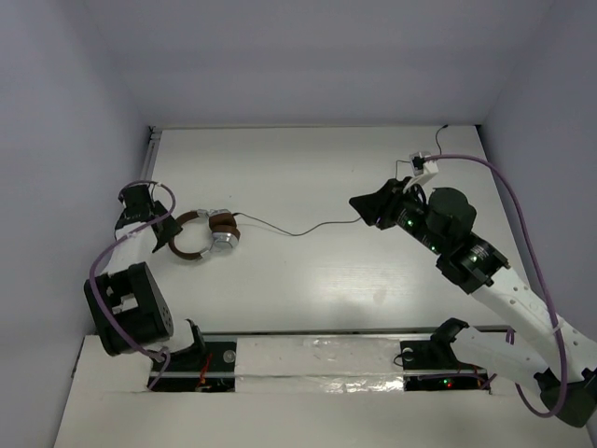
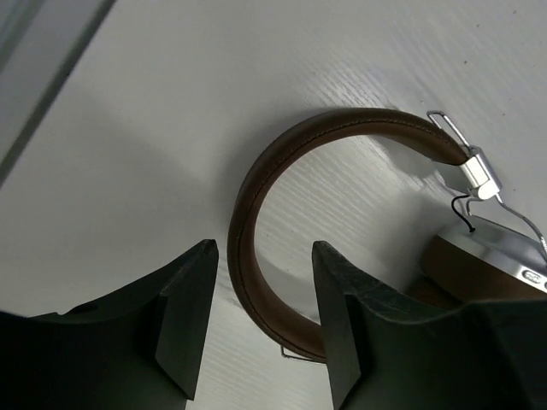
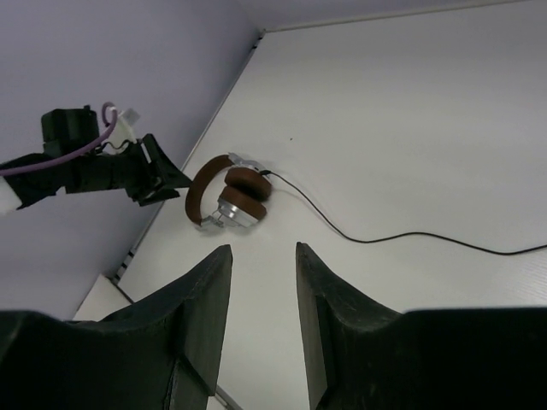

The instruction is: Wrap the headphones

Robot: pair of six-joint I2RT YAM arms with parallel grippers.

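Brown headphones (image 2: 256, 179) partly hidden behind released left tool (image 2: 263, 248); right tool (image 3: 262, 249) released too, cable (image 3: 385, 237) end cut off.

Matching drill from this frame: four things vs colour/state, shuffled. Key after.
1. headband
2. earcups
3. cable
4. left gripper

A. silver
B. thin, dark, lying unwound
C. open, at the headband
D. brown

Pairs: 1-D, 2-A, 3-B, 4-C
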